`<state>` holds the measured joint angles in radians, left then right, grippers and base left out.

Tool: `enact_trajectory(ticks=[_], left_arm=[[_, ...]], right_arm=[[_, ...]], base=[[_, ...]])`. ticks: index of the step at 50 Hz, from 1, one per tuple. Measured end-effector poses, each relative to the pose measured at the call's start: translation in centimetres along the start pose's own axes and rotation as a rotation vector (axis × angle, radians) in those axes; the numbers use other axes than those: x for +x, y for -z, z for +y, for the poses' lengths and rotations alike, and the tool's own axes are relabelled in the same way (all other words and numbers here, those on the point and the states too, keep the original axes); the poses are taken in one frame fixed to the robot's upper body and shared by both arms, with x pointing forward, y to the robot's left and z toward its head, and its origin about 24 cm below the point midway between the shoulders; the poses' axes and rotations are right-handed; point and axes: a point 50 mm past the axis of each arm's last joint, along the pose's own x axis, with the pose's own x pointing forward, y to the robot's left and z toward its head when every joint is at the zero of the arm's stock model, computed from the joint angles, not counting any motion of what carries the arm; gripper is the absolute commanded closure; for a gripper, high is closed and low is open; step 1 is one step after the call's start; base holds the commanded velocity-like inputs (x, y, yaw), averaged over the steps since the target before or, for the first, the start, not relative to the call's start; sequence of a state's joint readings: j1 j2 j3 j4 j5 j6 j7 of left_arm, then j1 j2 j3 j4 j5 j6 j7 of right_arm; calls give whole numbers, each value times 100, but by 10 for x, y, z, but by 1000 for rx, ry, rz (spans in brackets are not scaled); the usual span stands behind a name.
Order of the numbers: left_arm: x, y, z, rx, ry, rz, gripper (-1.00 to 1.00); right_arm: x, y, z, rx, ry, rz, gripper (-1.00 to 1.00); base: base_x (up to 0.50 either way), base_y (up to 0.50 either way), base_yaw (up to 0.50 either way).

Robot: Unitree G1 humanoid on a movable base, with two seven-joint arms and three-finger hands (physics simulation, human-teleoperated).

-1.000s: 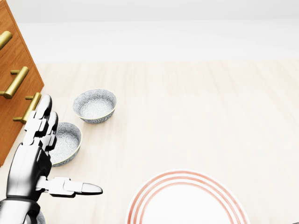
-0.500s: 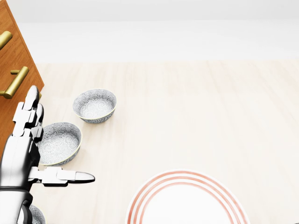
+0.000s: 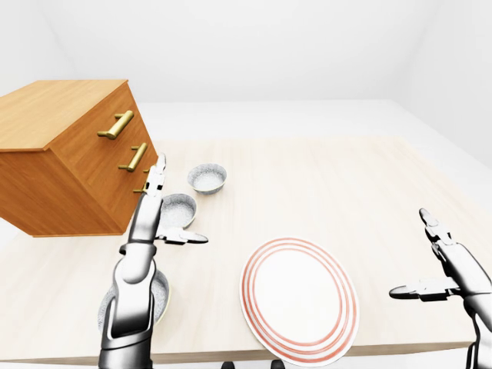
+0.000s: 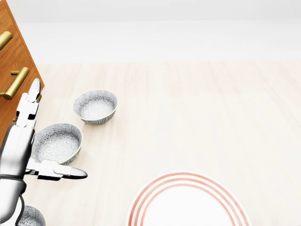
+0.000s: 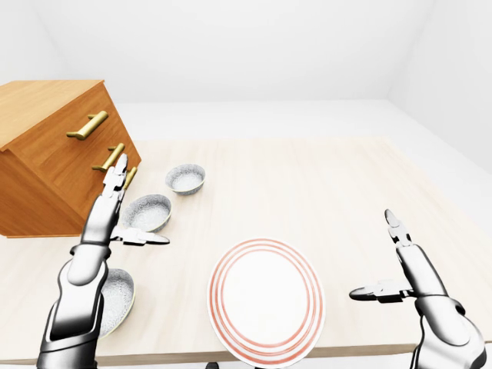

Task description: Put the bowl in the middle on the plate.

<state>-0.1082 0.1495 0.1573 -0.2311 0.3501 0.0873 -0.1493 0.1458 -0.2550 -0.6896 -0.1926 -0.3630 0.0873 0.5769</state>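
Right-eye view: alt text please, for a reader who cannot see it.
The robot's open left hand stands beside the middle bowl of three on a pale table, left of a red-ringed plate. The open right hand hovers right of the plate.

We look down on a pale wooden table (image 3: 330, 184). On its left side stands a brown drawer chest (image 3: 69, 154) with brass handles (image 3: 117, 125). Just right of the chest, three patterned grey bowls sit upright in a line running from top to bottom of the left-eye view: the far bowl (image 4: 95, 107), the middle bowl (image 4: 57, 143) near it but apart, and the near bowl (image 5: 115, 296) close to the table's bottom edge. A white plate (image 3: 300, 300) with red rings lies flat to the right of the near bowl, reaching that same edge
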Motion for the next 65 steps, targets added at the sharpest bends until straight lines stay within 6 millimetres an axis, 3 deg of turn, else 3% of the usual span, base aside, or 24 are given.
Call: enact_trajectory(ticks=[24,34,65], left_arm=[[7,-23,21,344,21,-49,-100],[7,-21,25,481,34,-31,-100],[15,-37,12,646,121,-90,-100]], right_arm=[[-1,0,0,-1,0,3,-100],[0,2,1,-1,-1,8,-100],[1,3,2,-2,-2,15,-100]], base=[[0,0,0],[0,0,0],[0,0,0]])
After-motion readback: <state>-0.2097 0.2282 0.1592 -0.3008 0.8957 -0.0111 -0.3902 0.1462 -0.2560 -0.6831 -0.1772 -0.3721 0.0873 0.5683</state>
